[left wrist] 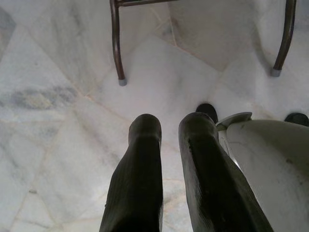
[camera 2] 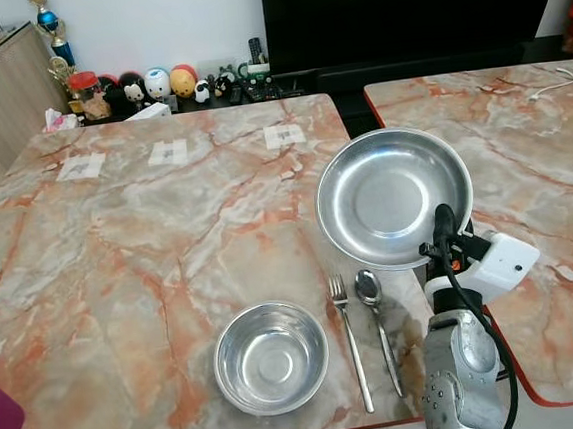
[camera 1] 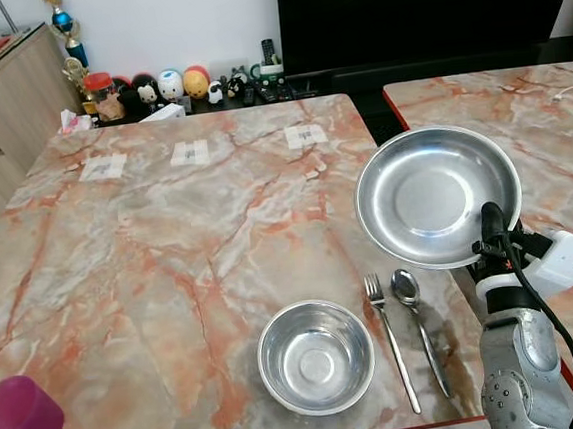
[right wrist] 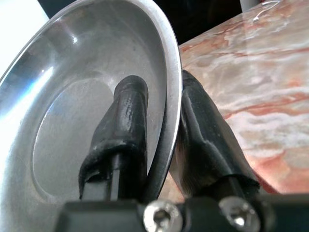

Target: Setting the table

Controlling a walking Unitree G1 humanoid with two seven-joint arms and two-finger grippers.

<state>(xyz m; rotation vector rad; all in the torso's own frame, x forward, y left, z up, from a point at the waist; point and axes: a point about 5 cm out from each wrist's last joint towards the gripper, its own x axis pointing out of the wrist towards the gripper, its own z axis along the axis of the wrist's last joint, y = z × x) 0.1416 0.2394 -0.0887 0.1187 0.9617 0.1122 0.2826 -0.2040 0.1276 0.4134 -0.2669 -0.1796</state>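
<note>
Your right pincer (right wrist: 161, 113) is clamped on the rim of a steel plate (camera 1: 425, 192), holding it tilted above the worktop's (camera 1: 149, 247) right edge. Near you lie a bowl (camera 1: 315, 356), fork (camera 1: 391, 339) and spoon (camera 1: 417, 325). Your left pincer (left wrist: 171, 128) hangs over the floor, fingers slightly apart.

A marble-patterned table (camera 1: 150, 257) with orange veins takes up most of the scene. Three small paper labels (camera 1: 189, 153) lie in a row near its far edge, at about 11 to 12 o'clock. Beyond that edge, small toy figurines (camera 1: 170, 84) line a dark low shelf. A trophy (camera 1: 68, 38) stands at 11 o'clock beside a wooden cabinet (camera 1: 1, 109). A large black screen (camera 1: 419, 7) sits at 1 o'clock. A second marble table (camera 1: 518, 104) stands at 2 o'clock, with a white cable (camera 1: 571, 84) on it. Below, a pale marble floor (left wrist: 58, 121) shows dark metal chair legs (left wrist: 116, 43).
</note>
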